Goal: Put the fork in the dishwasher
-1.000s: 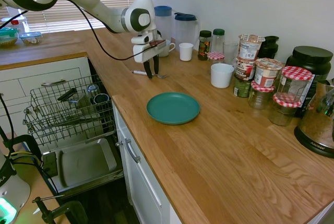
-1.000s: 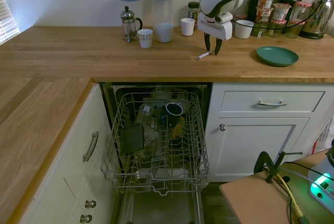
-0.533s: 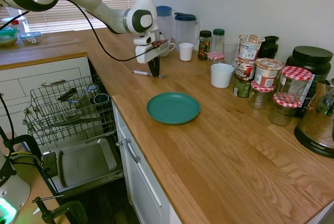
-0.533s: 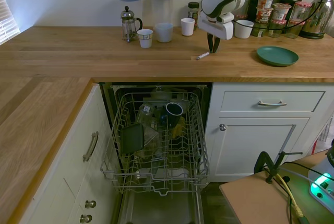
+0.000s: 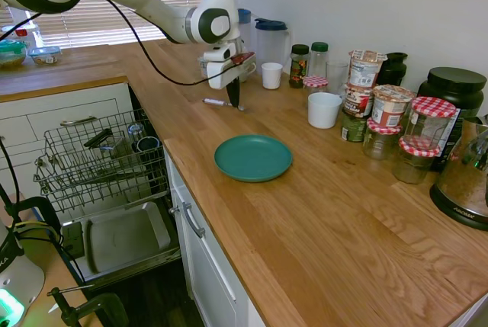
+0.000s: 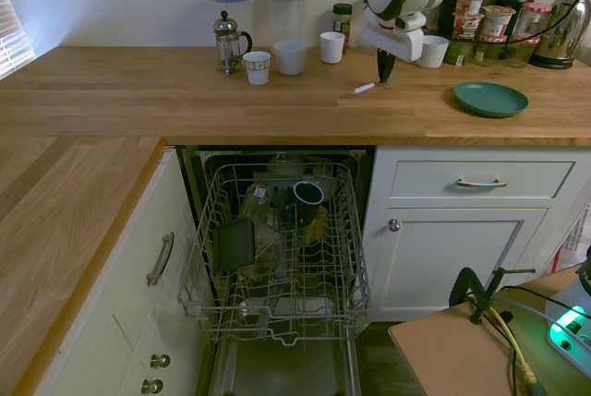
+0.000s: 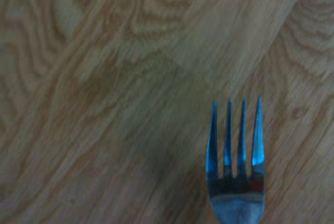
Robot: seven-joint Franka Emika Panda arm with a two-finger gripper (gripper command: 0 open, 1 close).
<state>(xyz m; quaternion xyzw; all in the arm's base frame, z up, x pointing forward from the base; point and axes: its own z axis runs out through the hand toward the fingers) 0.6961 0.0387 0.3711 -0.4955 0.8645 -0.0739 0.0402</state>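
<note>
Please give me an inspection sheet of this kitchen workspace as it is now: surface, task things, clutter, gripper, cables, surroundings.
Surface: wooden worktop, no spills seen.
Job's things: fork held by one end, over the worktop; dishwasher open, rack pulled out, partly loaded.
Clutter: green plate, white cups, jars, jugs.
Gripper: gripper shut on the fork.
Cables: nothing seen lying on the worktop.
Surroundings: white drawers, window blinds.

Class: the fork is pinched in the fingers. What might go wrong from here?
The gripper seems to hold the fork near one end, so it may pivot or slip out. Lowered into the dishwasher, it might catch on the rack wires or fall through them.
</note>
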